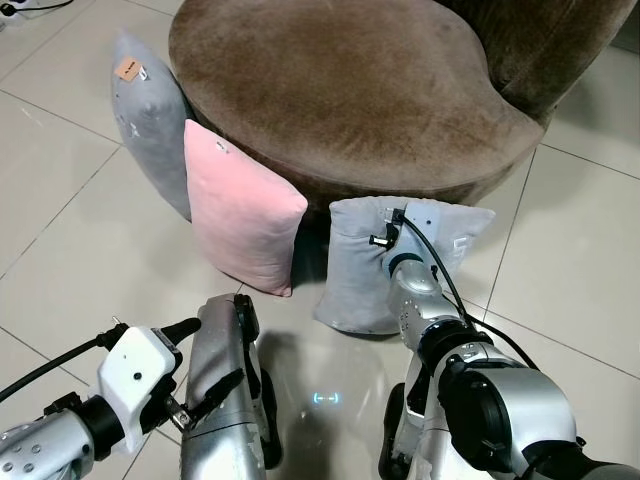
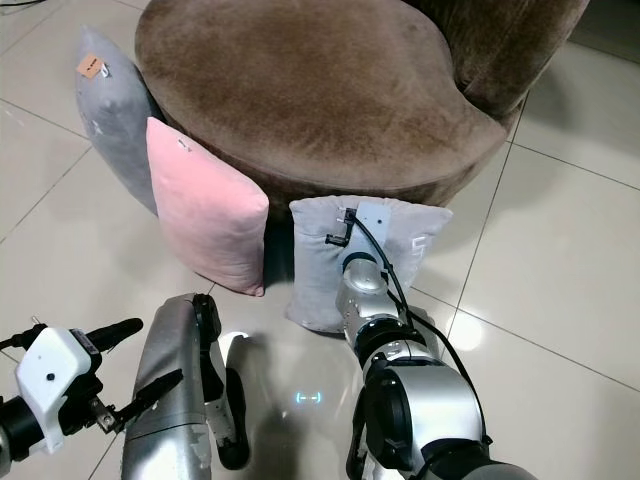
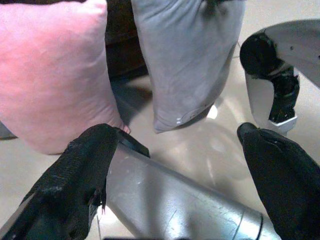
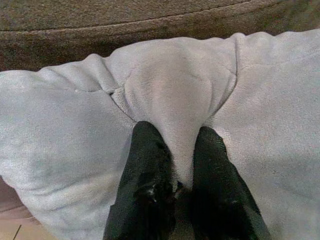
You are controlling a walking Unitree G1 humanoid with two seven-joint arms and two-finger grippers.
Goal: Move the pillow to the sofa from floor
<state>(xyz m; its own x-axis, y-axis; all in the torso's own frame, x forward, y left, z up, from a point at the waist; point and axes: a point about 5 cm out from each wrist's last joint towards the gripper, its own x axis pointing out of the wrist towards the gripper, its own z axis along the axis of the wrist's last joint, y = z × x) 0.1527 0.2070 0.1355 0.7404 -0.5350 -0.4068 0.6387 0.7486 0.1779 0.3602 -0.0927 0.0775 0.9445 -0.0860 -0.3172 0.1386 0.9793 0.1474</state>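
Right tool [image 4: 175, 165] pinches the grey pillow [image 1: 350, 270] (standing against the brown sofa [image 1: 350, 90]).

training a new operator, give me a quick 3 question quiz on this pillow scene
1. True or false: the right gripper has pinched a fold of the light grey pillow.
2. What stands between that pillow and the dark grey pillow? A) a box B) the pink pillow C) a stool
3. Where do all three pillows rest?

Key:
1. True
2. B
3. On the floor, leaning against the sofa; none is on the seat yet.
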